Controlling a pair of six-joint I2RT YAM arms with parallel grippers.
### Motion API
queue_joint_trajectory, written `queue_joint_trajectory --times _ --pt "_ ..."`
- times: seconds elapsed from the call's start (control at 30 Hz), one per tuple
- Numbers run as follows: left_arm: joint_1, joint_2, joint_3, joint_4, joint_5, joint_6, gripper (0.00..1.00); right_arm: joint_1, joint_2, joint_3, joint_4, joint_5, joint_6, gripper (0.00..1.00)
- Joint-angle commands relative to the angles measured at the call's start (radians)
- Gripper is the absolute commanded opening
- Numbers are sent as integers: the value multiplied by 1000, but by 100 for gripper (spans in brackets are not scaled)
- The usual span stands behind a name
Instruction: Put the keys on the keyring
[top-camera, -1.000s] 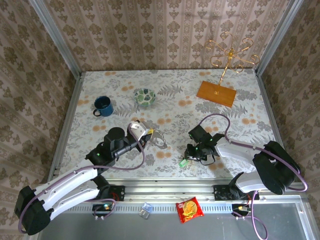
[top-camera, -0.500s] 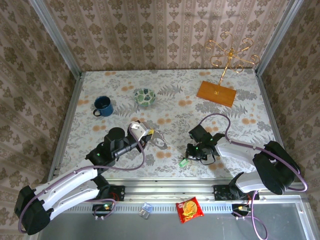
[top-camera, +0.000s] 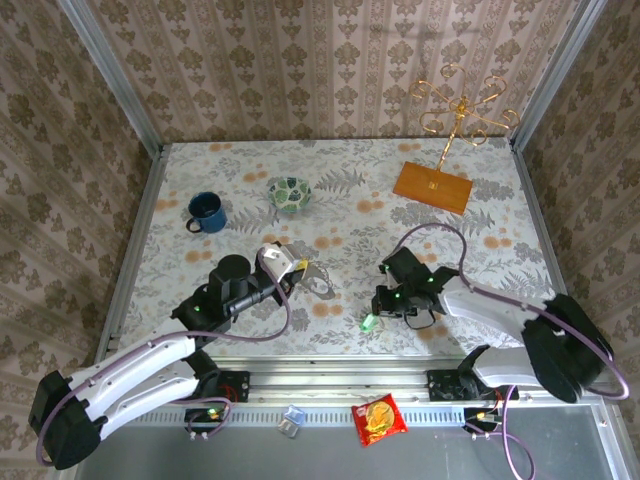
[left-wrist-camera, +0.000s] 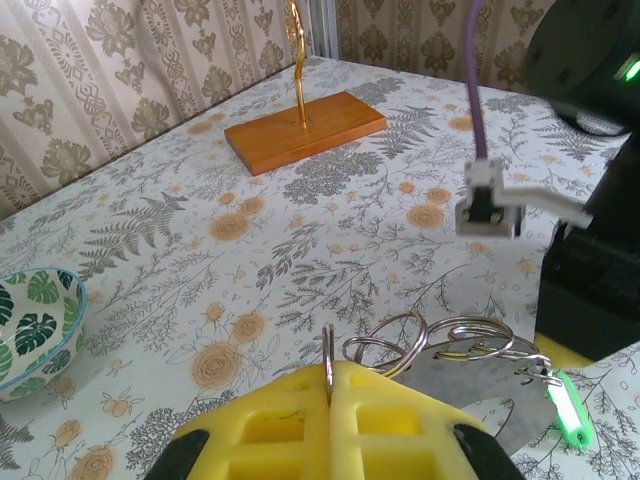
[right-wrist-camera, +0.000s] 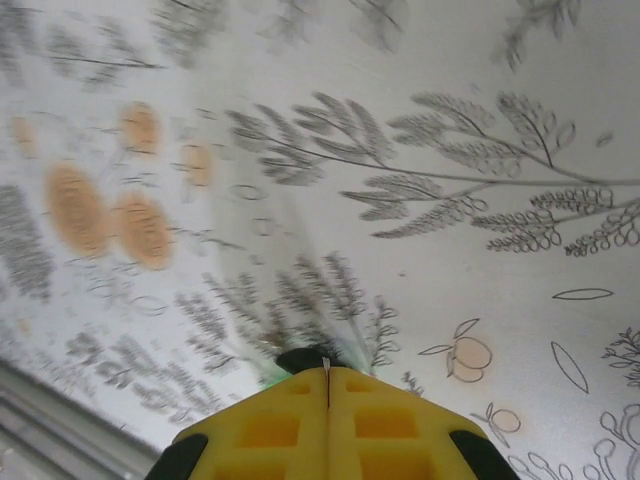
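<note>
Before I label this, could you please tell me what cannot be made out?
- Right wrist view: what the right end effector pinches; it hides all but a blurred greenish sliver.
- Top view: whether the green key is gripped; too small.
- Left wrist view: near part of the keyring, behind the left end effector.

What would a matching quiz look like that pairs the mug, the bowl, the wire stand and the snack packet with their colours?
Things:
1. mug
2. bowl
3. wire stand
4. snack packet

Colours:
A. gold
B. red
C. dark blue
D. green leaf pattern

Pairs: 1-C, 2-D, 3-A, 4-B
</note>
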Motion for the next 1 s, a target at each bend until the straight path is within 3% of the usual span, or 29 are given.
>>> queue_joint_trajectory --times 0.0,0.17,0.3,0.43,0.53,0.73,0.97 --pt "-12 14 27 18 26 11 0 -4 -147 -11 -34 -3 -149 0" --pt "-21 48 34 30 99 28 0 -4 -343 24 -43 -25 -359 0" --pt "-32 69 38 20 141 20 0 -4 -402 91 -68 68 -500 0" --pt "-47 104 46 15 312 16 0 -1 -410 128 -32 109 -653 0" --pt "-50 142 74 -2 416 14 0 9 -434 121 39 67 -784 0" --pt "-65 205 121 -33 418 -14 0 44 -471 100 102 -61 -1043 0" --pt "-100 244 142 -47 404 -31 0 102 -409 147 46 -67 -1204 0"
